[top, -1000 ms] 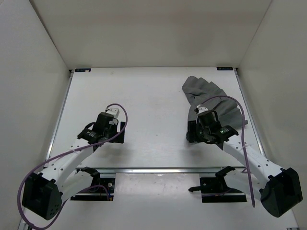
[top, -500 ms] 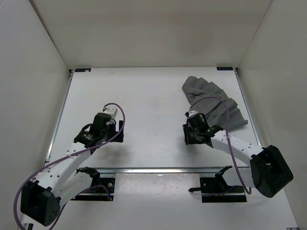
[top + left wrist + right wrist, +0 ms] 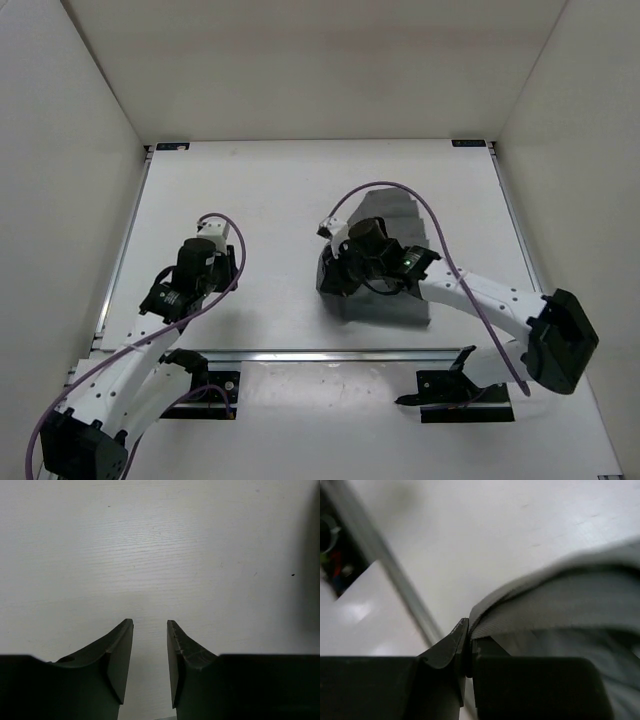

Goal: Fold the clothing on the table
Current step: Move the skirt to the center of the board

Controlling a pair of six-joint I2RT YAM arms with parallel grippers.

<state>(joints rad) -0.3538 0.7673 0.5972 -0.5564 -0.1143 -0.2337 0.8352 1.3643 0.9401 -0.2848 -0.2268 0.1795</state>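
Grey cloth first: the clothing (image 3: 385,305) sits bunched in a heap just right of the bench's (image 3: 270,190) middle. Its lower hem lies near the front rail (image 3: 280,352) without touching it. The right claw (image 3: 335,272) is at the heap's left edge, pressed together and pinching a fold. From the wrist view, the right claw (image 3: 468,630) has its tips tight on the clothing (image 3: 555,605), the fabric's edge running straight out of them. The front rail (image 3: 395,575) cuts diagonally just behind.

Over on the left, the left claw (image 3: 228,265) hangs above bare bench, well apart from the heap. Up close, the left claw (image 3: 150,630) is spread part-way, a narrow gap with nothing in it, only white bench (image 3: 150,540) beneath.

For room, white surface shows all round the heap. There is a broad stretch along the far side up to the back wall (image 3: 300,80) and a strip between the cloth and the right rail (image 3: 515,240). More lies open between the two claws.
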